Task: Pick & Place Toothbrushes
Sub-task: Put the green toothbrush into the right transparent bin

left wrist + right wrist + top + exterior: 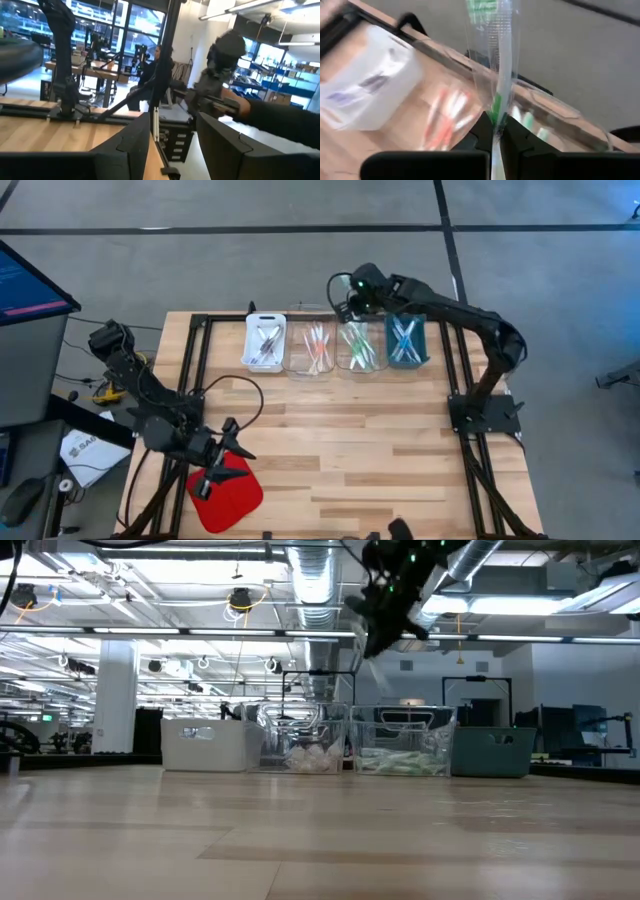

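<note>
Right gripper [496,131] above the clear tray [358,362], jaws clamped on a green toothbrush [504,60] held upright; we note remaining toothbrushes [316,348] sorted in trays. Left gripper [222,462] over red pad [232,498], jaws apart, empty.

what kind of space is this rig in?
Likely an industrial lab or workshop: exposed ceiling ducts and strip lights, concrete floor around the table, more workbenches behind glass.

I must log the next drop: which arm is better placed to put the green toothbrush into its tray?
The right. The right gripper is shut on the green toothbrush above the trays; the left gripper is over the red pad.
</note>
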Available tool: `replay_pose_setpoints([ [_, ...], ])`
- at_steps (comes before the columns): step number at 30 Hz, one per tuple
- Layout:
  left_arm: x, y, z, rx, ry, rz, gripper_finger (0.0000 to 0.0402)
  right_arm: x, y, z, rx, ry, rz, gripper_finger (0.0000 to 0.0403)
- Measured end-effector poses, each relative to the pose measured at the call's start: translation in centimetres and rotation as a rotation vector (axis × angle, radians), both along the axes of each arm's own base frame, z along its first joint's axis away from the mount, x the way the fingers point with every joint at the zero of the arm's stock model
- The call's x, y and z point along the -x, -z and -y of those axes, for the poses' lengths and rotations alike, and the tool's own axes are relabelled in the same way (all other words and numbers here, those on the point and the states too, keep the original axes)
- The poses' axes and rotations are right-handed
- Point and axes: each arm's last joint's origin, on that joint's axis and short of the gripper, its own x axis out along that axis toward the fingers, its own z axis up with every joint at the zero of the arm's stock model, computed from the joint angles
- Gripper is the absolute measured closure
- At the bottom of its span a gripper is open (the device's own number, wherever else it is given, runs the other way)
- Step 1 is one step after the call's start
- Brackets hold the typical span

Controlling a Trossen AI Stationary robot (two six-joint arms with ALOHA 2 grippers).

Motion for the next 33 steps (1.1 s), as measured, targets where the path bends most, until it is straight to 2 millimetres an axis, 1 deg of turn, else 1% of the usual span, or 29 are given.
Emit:
replay_pose_setpoints([
  [2,0.0,0.1,0.0,-0.006,0.001,-0.009,0.0248,0.3,0.5,1.0,-0.009,0.001,-0.022,0.0398],
  [6,0.0,0.3,0.0,-0.018,0.001,-0.020,0.0248,0.3,1.2,2.0,-0.004,-0.020,-0.048,0.0398],
  [13,-0.1,0.7,0.0,-0.033,-0.029,-0.060,0.0248,0.4,1.2,2.1,-0.001,-0.045,-0.065,0.0398],
  [19,-0.2,0.8,-0.1,-0.032,-0.058,-0.066,0.0248,0.5,1.6,1.5,-0.051,-0.066,-0.097,0.0398],
  [22,-0.2,0.8,-0.1,-0.033,-0.066,-0.066,0.0248,0.0,2.8,1.6,-0.101,-0.047,-0.123,0.0398],
  [23,-0.2,0.8,-0.1,-0.032,-0.066,-0.066,0.0248,0.2,3.5,1.7,-0.142,-0.039,-0.152,0.0398],
  [26,-0.2,0.8,-0.1,-0.029,-0.066,-0.066,0.0248,-0.7,5.0,1.7,-0.193,-0.003,-0.167,0.0397],
  [28,-0.2,0.8,-0.1,-0.013,-0.064,-0.068,0.0248,-0.7,6.1,1.7,-0.234,0.016,-0.213,0.0393],
  [30,-0.2,0.8,-0.1,-0.012,-0.063,-0.070,0.0248,-1.3,6.8,1.8,-0.253,0.025,-0.201,0.0387],
  [33,-0.2,0.8,-0.1,-0.012,-0.063,-0.070,0.0248,-1.8,8.5,2.1,-0.340,0.020,-0.209,0.0391],
])
